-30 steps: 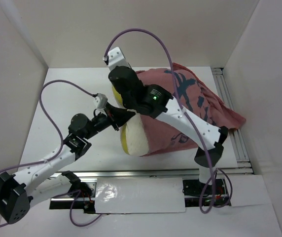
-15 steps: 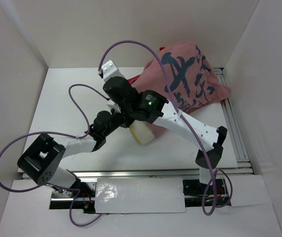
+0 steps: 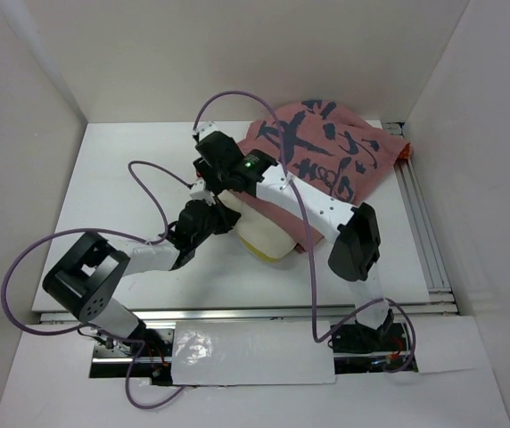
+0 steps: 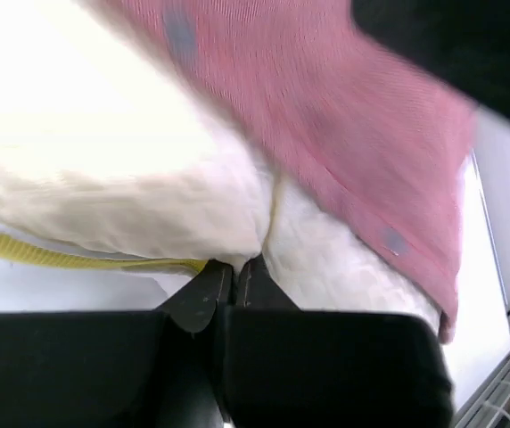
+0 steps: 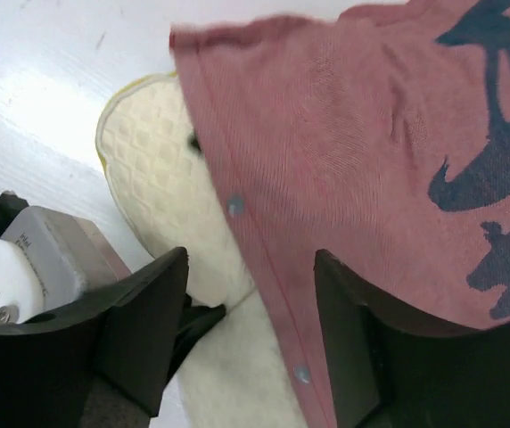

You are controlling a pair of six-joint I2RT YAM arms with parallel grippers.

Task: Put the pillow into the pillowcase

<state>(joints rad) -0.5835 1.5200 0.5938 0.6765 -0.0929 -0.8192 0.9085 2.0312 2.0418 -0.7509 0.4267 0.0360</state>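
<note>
Cream pillow point(image 3: 268, 236) at table point(image 3: 121, 178) centre, partly covered by pillowcase point(image 3: 326, 156) spreading to 1 o'clock edge, left gripper point(image 4: 235, 266) clamped on pillow's 9 o'clock edge, right gripper point(image 5: 250, 330) spread wide just above them, bare table toward 10 o'clock.

You had a quilted, matt cloth pillow point(image 5: 148, 183), a fine-woven matt pillowcase point(image 5: 353, 152), and a smooth, faintly glossy table point(image 3: 112, 152).

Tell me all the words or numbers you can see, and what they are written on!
No text here can be read for sure.
Dark brush marks on the pink pillowcase: they look like painted writing, but no character can be made out.
The pillow: no words or numbers show on it.
</note>
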